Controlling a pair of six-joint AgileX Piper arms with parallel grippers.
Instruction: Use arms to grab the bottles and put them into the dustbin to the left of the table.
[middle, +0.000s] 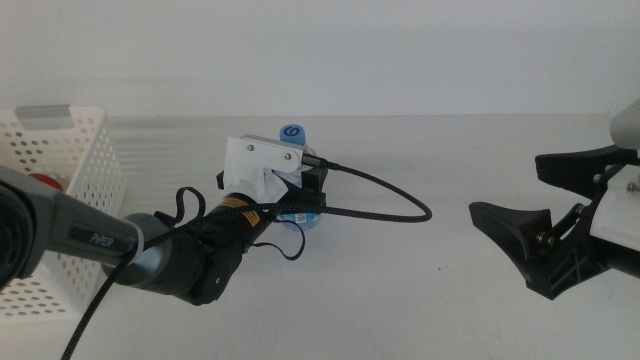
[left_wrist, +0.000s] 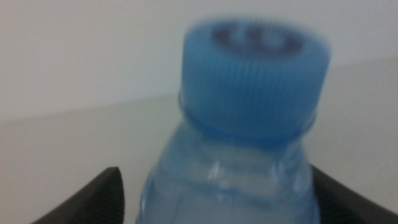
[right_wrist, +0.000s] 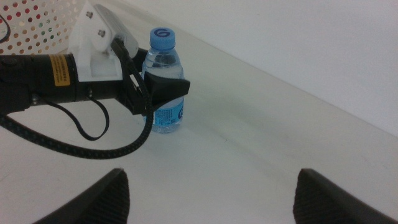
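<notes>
The left tool (middle: 296, 200) sits at the blue-capped water bottle (middle: 294, 180) near the middle of the worktop (middle: 420, 290), its two dark jaws standing on either side of the bottle's body just below the shoulder, as the right wrist view shows; whether they already press the plastic or only bracket it cannot be told. The bottle stands upright, long axis vertical, cap above the jaws, its base on the worktop. The left arm comes in low from the dustbin side, so the bottle lies straight ahead of its tool, and the dustbin (middle: 70, 135) stands well apart at the worktop's left edge, with something red showing through its holes. The right tool (middle: 530, 235) waits with jaws spread wide on the right, much farther from the bottle.
</notes>
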